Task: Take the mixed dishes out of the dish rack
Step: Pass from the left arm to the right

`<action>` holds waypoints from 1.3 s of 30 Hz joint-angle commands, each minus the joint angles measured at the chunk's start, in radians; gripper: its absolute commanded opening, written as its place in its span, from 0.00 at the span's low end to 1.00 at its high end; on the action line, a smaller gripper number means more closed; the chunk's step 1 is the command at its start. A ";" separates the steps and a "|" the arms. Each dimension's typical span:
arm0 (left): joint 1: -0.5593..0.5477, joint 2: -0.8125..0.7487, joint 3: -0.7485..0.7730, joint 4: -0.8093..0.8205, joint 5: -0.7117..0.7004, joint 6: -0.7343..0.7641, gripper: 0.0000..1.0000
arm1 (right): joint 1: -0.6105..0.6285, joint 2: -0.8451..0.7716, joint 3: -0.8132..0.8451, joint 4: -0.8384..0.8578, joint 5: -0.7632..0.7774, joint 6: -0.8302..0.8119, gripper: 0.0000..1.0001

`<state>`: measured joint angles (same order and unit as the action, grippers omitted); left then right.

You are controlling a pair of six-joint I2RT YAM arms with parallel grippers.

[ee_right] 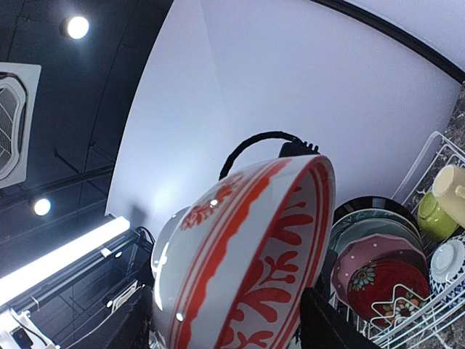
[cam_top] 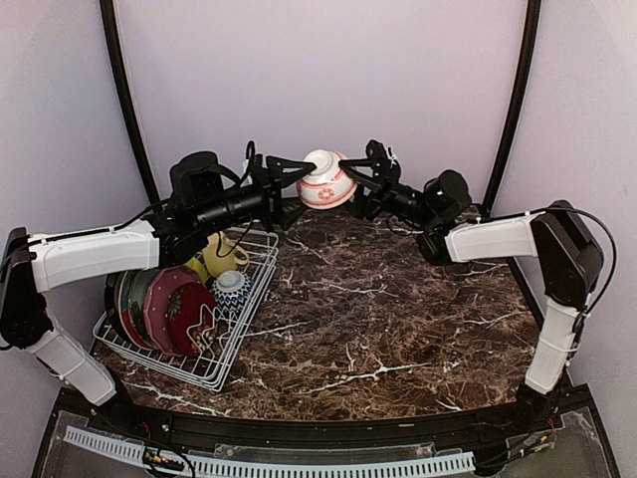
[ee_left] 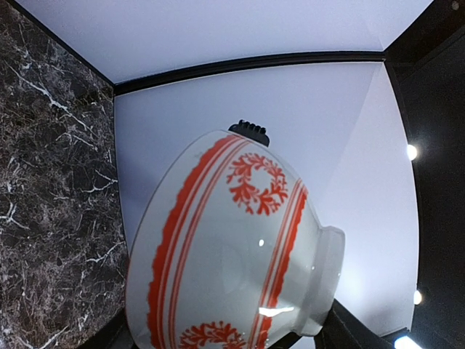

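Note:
The red-white patterned bowl [cam_top: 325,184] hangs tilted upside down in the air above the back of the table, between both grippers. My left gripper [cam_top: 304,177] is shut on it, with one finger at the rim and one at the foot; the bowl [ee_left: 232,254] fills the left wrist view. My right gripper [cam_top: 350,179] is open, its jaws standing either side of the same bowl [ee_right: 247,254]. The white wire dish rack [cam_top: 229,358] at the left holds the dark red plate [cam_top: 189,314], red-teal plate [cam_top: 159,299], pale green plate [cam_top: 119,299], pale yellow mug [cam_top: 224,254], lime-green bowl [cam_top: 197,267] and blue-white bowl [cam_top: 231,291].
The dark marble table [cam_top: 398,309] stretches from the rack to the right side. A pale curved backdrop with black poles [cam_top: 124,90] closes the back. The right wrist view also shows the rack [ee_right: 436,145] with the mug [ee_right: 450,193] and plates [ee_right: 378,280].

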<state>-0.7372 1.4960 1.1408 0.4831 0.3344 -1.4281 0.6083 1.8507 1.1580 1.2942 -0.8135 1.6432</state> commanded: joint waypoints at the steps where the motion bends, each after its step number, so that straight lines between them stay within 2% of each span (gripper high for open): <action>1: 0.007 -0.006 -0.012 0.184 0.041 -0.063 0.36 | 0.014 0.028 0.057 0.331 0.027 0.094 0.62; 6: 0.007 0.008 -0.014 0.226 0.042 -0.085 0.36 | 0.024 0.027 0.076 0.336 0.035 0.123 0.51; 13: 0.006 0.050 -0.022 0.312 0.062 -0.142 0.36 | 0.030 0.032 0.104 0.376 0.049 0.161 0.28; 18: 0.006 0.063 -0.027 0.319 0.066 -0.144 0.36 | 0.031 0.032 0.115 0.386 0.057 0.172 0.00; 20: 0.008 0.064 -0.031 0.307 0.063 -0.130 0.39 | 0.031 0.036 0.116 0.395 0.064 0.177 0.00; 22: 0.013 0.064 -0.043 0.303 0.061 -0.110 0.49 | 0.030 0.037 0.115 0.403 0.068 0.176 0.00; 24: 0.018 0.060 -0.065 0.294 0.056 -0.069 0.65 | 0.026 0.030 0.107 0.395 0.065 0.161 0.00; 25: 0.022 0.054 -0.088 0.289 0.055 -0.054 0.76 | 0.022 0.024 0.100 0.387 0.061 0.149 0.00; 26: 0.024 0.045 -0.104 0.293 0.054 -0.017 0.82 | 0.017 0.017 0.091 0.381 0.058 0.139 0.00; 27: 0.027 0.041 -0.138 0.298 0.053 0.001 0.95 | 0.011 0.010 0.080 0.377 0.055 0.128 0.00; 29: 0.038 0.030 -0.193 0.301 0.059 0.046 0.98 | -0.002 -0.004 0.051 0.369 0.046 0.107 0.00; 35: 0.084 0.010 -0.294 0.280 0.157 0.143 0.99 | -0.081 -0.078 -0.127 0.282 -0.018 0.006 0.00; 39: 0.089 -0.046 -0.264 0.091 0.165 0.314 0.99 | -0.169 -0.176 -0.302 0.069 -0.083 -0.158 0.00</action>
<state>-0.6533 1.5436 0.8566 0.7143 0.4530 -1.3113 0.5079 1.8050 0.9707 1.2716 -0.8314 1.6585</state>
